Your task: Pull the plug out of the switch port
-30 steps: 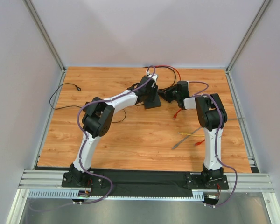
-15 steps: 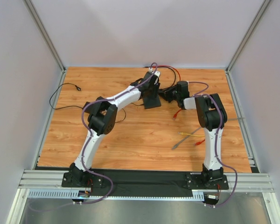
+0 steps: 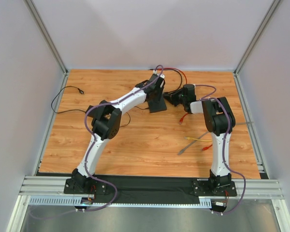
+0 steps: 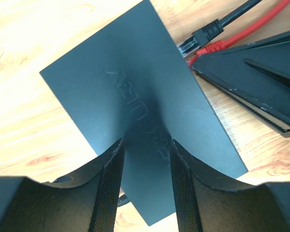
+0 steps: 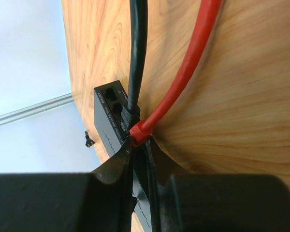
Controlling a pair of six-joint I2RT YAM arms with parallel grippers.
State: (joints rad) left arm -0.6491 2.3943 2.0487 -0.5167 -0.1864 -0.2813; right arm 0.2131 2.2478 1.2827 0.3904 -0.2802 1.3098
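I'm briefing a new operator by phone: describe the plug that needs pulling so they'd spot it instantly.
On the wooden table, find the flat black switch toward the far edge, under the left tool. At its socket side sits the red plug, pinched in the right tool; its neighbour there is a black plug.

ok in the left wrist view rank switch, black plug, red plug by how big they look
1. switch, clearly largest.
2. black plug and red plug: they look alike, and the red one is partly hidden, so unranked.
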